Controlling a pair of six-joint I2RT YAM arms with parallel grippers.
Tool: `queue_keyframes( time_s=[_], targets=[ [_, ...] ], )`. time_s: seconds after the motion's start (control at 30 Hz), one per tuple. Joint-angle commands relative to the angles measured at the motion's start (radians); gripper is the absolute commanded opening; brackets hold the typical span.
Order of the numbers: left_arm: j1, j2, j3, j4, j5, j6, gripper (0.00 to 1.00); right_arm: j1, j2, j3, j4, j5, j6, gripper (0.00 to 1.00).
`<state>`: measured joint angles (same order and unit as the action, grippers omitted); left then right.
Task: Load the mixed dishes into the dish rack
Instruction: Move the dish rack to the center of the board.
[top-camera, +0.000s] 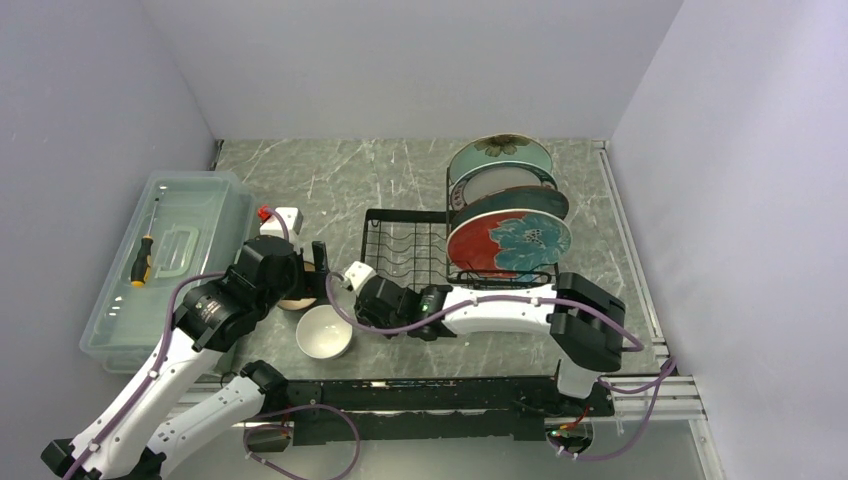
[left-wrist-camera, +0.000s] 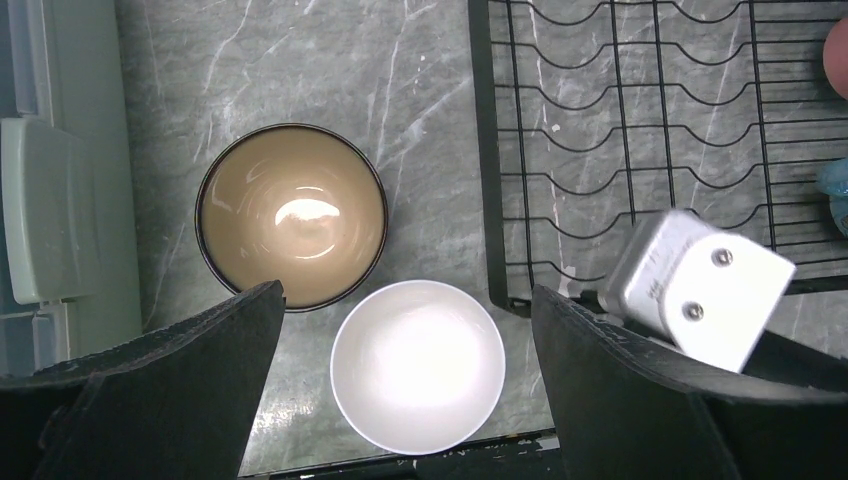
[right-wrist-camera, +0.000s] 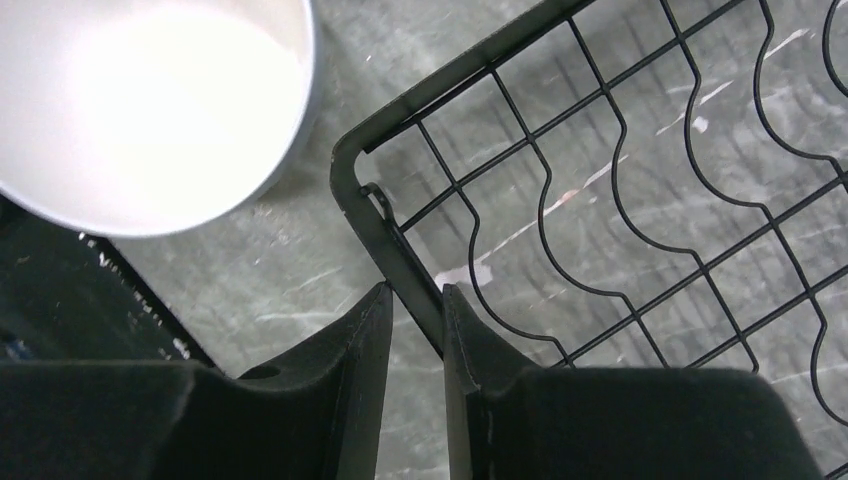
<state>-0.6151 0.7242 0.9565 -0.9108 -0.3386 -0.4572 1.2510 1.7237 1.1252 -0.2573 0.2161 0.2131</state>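
Grey marble table (top-camera: 380, 170), white walls | dish rack (top-camera: 402, 248) right of centre, four plates (top-camera: 510, 245) upright in its far slots | brown bowl (left-wrist-camera: 291, 215) and white bowl (left-wrist-camera: 417, 365) just beside each other on table, left of rack | left gripper (left-wrist-camera: 405, 310) spread wide above bowls, holding nothing | right gripper (right-wrist-camera: 416, 295) pinched narrow on rack's frame bar beside its near-left corner

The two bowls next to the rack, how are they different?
The brown bowl is tan inside with a dark rim; the white bowl is plain white all over. The brown bowl sits farther back on the table, the white bowl nearer its front edge. Both are round, upright and empty, and both stand beside the dish rack, not in it.
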Motion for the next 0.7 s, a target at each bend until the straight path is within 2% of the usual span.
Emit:
queue_keyframes(
  time_s=[0.0,0.27,0.37,0.5,0.57,0.67],
  targets=[
    [-0.002,0.002,0.013,0.012,-0.016,-0.011,0.99,0.073,-0.07,-0.06,-0.097,-0.004,0.091,0.26],
    [-0.003,0.003,0.011,0.013,-0.013,-0.009,0.99,0.149,-0.182,-0.152,-0.145,0.077,0.181,0.24],
    [-0.002,0.006,0.013,0.013,-0.011,-0.008,0.99,0.17,-0.199,-0.157,-0.152,0.118,0.202,0.33],
    [-0.002,0.007,0.013,0.012,-0.011,-0.009,0.99,0.182,-0.19,-0.123,-0.166,0.171,0.209,0.37],
    [-0.002,0.007,0.012,0.012,-0.01,-0.011,0.99,0.187,-0.181,-0.098,-0.185,0.206,0.215,0.44],
    [-0.003,0.007,0.012,0.012,-0.01,-0.011,0.99,0.197,-0.193,-0.063,-0.224,0.255,0.227,0.48]
  ],
)
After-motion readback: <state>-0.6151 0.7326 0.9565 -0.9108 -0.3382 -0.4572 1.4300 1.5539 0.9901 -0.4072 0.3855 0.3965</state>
